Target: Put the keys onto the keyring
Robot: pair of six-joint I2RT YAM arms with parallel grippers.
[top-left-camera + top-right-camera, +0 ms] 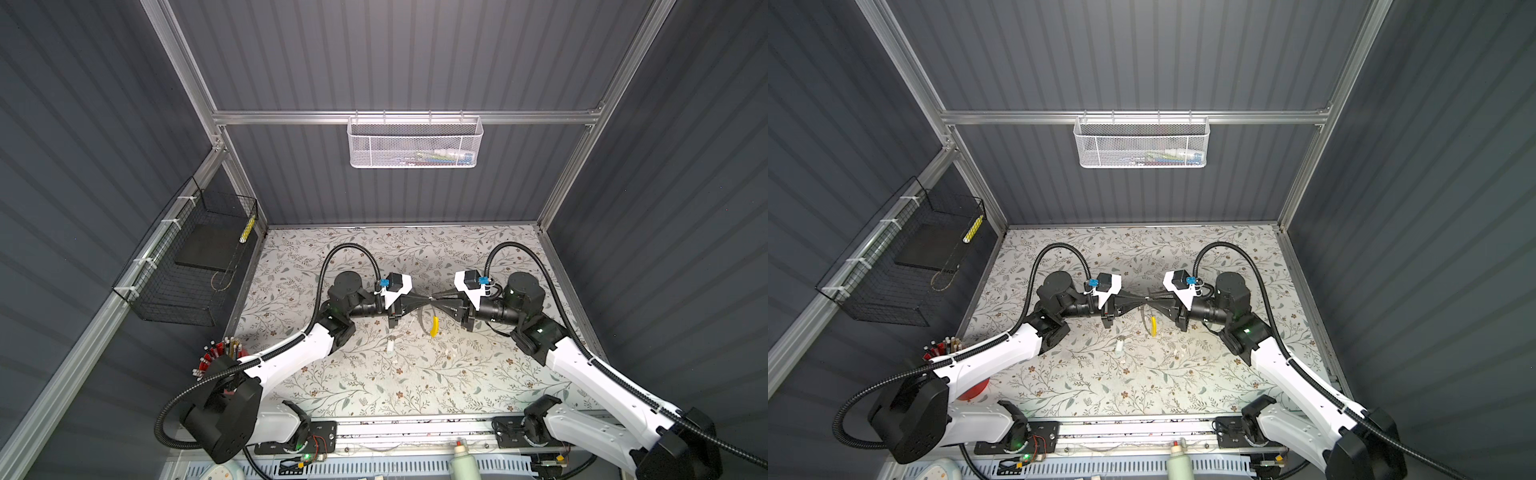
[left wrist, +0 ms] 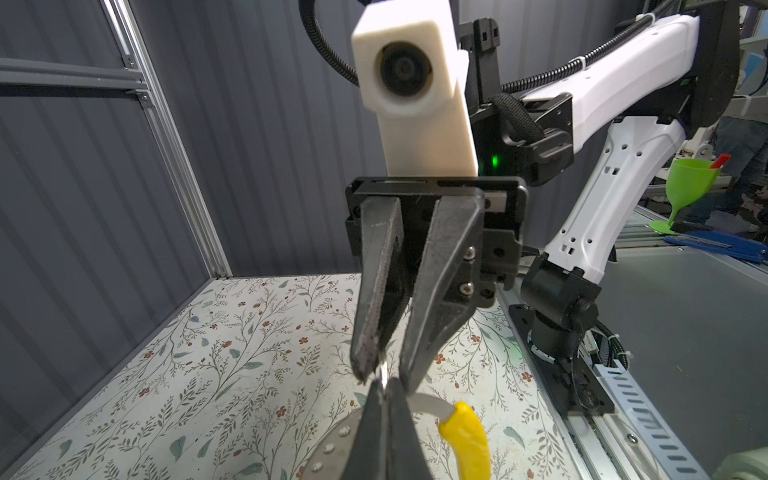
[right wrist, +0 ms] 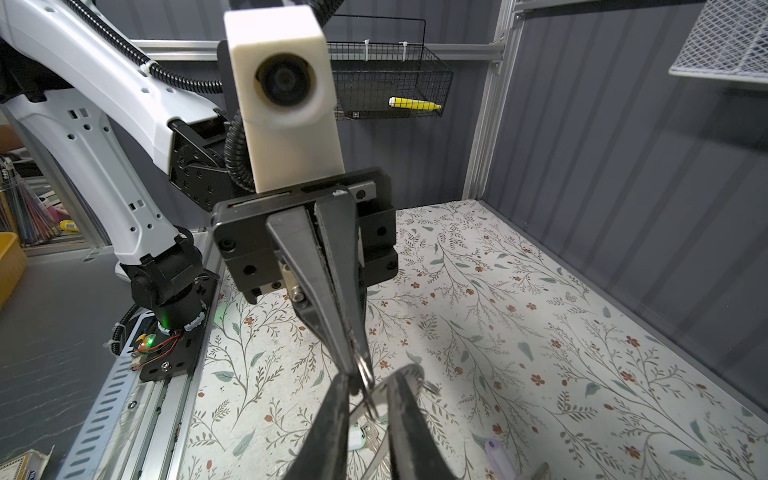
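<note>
Both grippers meet tip to tip above the middle of the floral table [image 1: 374, 386]. My left gripper [image 1: 427, 298] [image 2: 384, 384] is shut on a thin silvery ring at the top of the keyring. The keyring's grey band [image 2: 332, 444] and yellow segment [image 1: 435, 325] [image 2: 465, 440] hang below it. My right gripper [image 1: 433, 297] [image 3: 372, 380] stands slightly open, its fingertips straddling the ring [image 3: 368, 374] and the left gripper's tip. One of the keys, with a white head [image 1: 390, 345] [image 3: 357, 438], lies on the table below. A pale purple tag [image 3: 498, 453] lies close by.
A white mesh basket [image 1: 415, 143] hangs on the back wall. A black wire basket [image 1: 187, 266] is fixed on the left wall. A red cup of pens [image 1: 216, 357] stands by the left arm's base. A pale bottle [image 1: 461, 457] stands at the front edge.
</note>
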